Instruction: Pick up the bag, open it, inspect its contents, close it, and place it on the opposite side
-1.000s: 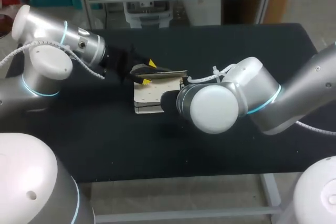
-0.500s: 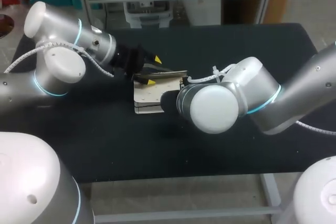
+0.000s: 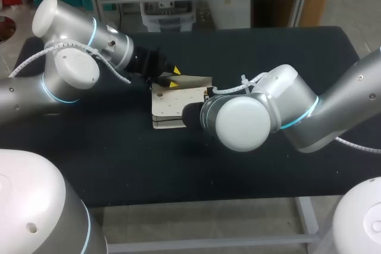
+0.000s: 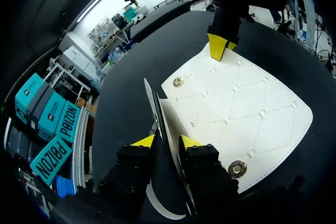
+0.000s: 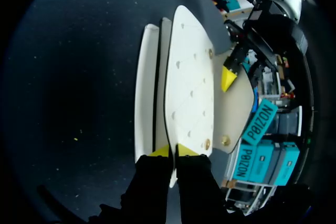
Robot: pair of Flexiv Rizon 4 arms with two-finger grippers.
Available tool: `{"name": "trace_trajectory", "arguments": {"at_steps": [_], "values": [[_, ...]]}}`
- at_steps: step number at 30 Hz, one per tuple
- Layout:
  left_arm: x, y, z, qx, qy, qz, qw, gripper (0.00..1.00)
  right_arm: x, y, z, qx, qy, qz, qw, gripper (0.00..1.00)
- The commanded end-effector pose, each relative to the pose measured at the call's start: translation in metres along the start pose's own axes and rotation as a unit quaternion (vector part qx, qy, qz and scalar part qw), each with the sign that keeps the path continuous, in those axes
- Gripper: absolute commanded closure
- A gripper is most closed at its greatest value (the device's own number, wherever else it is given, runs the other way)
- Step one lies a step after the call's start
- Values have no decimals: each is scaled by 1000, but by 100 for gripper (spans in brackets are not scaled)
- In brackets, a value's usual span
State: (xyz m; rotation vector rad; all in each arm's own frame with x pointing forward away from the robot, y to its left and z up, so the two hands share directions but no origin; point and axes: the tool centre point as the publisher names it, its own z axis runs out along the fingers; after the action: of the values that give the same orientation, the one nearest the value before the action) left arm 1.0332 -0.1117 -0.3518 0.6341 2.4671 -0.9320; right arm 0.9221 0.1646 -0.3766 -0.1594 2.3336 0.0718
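On the black table the white quilted bag is seen lying flat, near the middle. The left gripper is placed at the far left corner of the bag, where the flap is raised from the bag. The right side of the bag is covered by the right arm, so its fingers are hidden in this view.

In the left wrist view, the fingers of the left gripper are partly open and closing, and the thin edge of the flap is between them, not yet gripped. The quilted face of the bag is spread just beside them, with two metal snaps on it. The right gripper is touching the far edge of the bag.

In the right wrist view, the fingers of the right gripper are almost together, and the edge of the upper panel of the bag is clamped between them. The open flap is seen beyond the bag.
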Motion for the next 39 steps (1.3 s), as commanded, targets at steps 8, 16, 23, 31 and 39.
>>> {"name": "trace_trajectory", "arguments": {"at_steps": [8,16,23,31,39], "values": [[-1,2,3,-6,14,-5,1000,100,4,-3,1,-6,-81,0,997,100],[-1,-1,-2,7,12,-13,1000,100,4,-3,1,-6,-81,0,997,100],[-6,-10,-13,13,-9,-23,1000,100,-6,0,-18,-21,-66,2,998,0],[-19,-19,-29,13,-49,-55,997,100,-21,0,-56,-42,-64,4,997,0],[-29,-40,-44,6,-81,-70,994,100,-40,-8,-75,-45,-48,21,998,1]]}}
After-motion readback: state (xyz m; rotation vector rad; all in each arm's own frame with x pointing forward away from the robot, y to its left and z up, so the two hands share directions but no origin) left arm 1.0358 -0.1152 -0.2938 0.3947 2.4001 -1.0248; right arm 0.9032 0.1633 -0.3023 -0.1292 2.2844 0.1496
